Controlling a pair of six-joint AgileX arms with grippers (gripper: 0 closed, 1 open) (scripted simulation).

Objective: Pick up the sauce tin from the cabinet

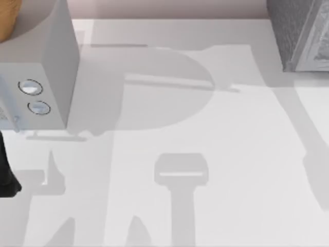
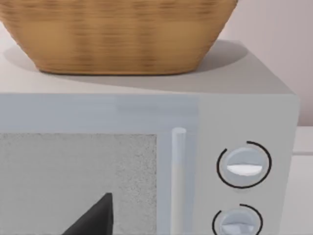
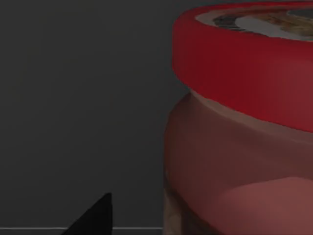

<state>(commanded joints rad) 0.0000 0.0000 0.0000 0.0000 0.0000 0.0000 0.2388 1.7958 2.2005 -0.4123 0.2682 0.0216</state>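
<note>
The sauce tin [image 3: 244, 127] stands very close in the right wrist view, inside the dark cabinet. It has a thick red lid rim, a printed lid centre and a dull red-brown body. A dark part of my right gripper [image 3: 95, 218] shows beside the tin and apart from it. In the top view the grey cabinet [image 1: 300, 36] sits at the far right corner. My left arm [image 1: 7, 175] is parked at the left edge, and a dark part of its gripper [image 2: 95, 218] faces the microwave door.
A white microwave [image 1: 49, 77] with two round knobs [image 1: 35, 98] stands at the far left, and a wicker basket [image 2: 117, 34] rests on top of it. The white table [image 1: 195, 206] stretches between microwave and cabinet, crossed by shadows.
</note>
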